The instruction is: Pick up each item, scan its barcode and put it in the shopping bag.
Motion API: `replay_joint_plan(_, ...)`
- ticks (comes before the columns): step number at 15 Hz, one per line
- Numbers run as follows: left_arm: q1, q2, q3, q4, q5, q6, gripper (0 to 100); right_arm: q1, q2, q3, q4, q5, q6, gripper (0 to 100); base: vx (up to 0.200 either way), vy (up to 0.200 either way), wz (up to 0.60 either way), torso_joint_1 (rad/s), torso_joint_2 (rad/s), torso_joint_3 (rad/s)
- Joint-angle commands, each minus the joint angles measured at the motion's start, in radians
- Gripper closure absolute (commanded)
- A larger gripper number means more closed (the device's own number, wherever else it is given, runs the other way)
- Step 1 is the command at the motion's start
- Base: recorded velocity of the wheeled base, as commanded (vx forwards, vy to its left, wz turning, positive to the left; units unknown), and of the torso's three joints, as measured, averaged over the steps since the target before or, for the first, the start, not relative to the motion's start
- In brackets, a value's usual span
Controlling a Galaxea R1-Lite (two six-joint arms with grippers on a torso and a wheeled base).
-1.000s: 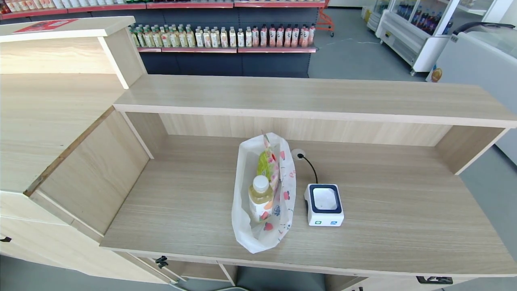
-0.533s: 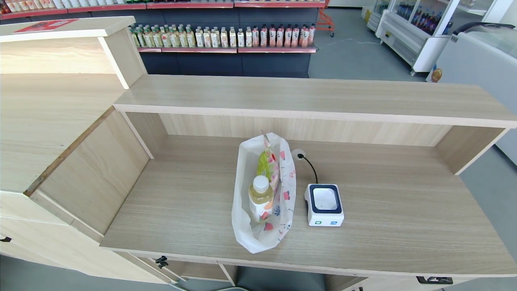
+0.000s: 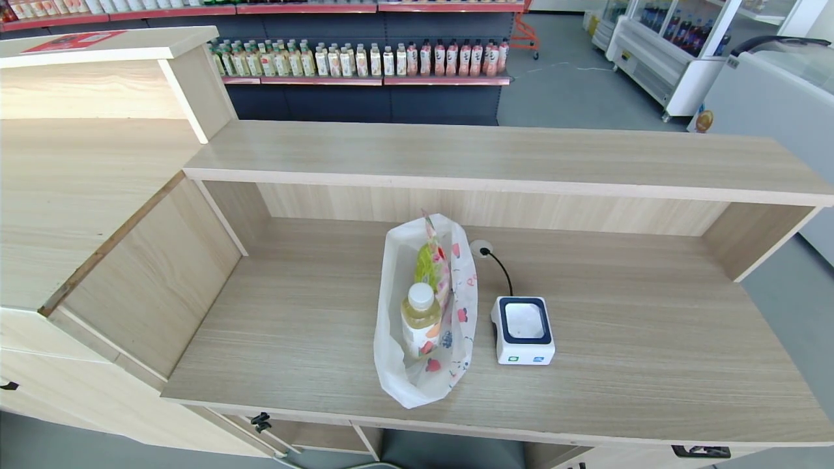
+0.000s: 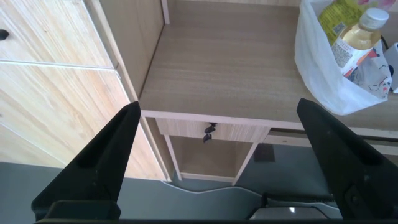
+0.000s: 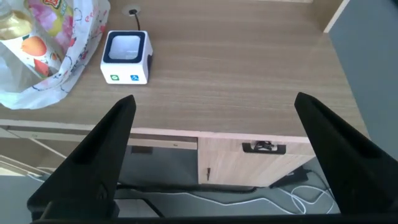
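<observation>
On the table (image 3: 651,339), near the middle of its front edge, the shopping bag (image 3: 391,355) lies open with a bottle (image 3: 420,319) and a snack pouch (image 3: 431,264) inside. The scanner (image 3: 523,329) sits just beside it (the head view traces its cable (image 3: 502,270) toward the back). The wrist views add the left tool (image 4: 219,104) and right tool (image 5: 214,98), fingers spread apart and empty, out before that front edge.
</observation>
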Motion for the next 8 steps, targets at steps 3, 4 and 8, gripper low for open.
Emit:
replay_joint_plan(3, 0.0, 0.0, 0.0, 0.0, 0.0, 0.0, 0, 0.0, 0.005, 0.0, 0.0, 0.0, 0.0, 0, 0.0, 0.0, 0.0, 0.0, 0.0, 0.0)
replay_joint_plan(4, 0.0, 0.0, 0.0, 0.0, 0.0, 0.0, 0, 0.0, 0.005, 0.0, 0.0, 0.0, 0.0, 0, 0.0, 0.0, 0.0, 0.0, 0.0, 0.0)
replay_joint_plan(8, 0.0, 0.0, 0.0, 0.0, 0.0, -0.005, 0, 0.0, 0.005, 0.0, 0.0, 0.0, 0.0, 0, 0.0, 0.0, 0.0, 0.0, 0.0, 0.0)
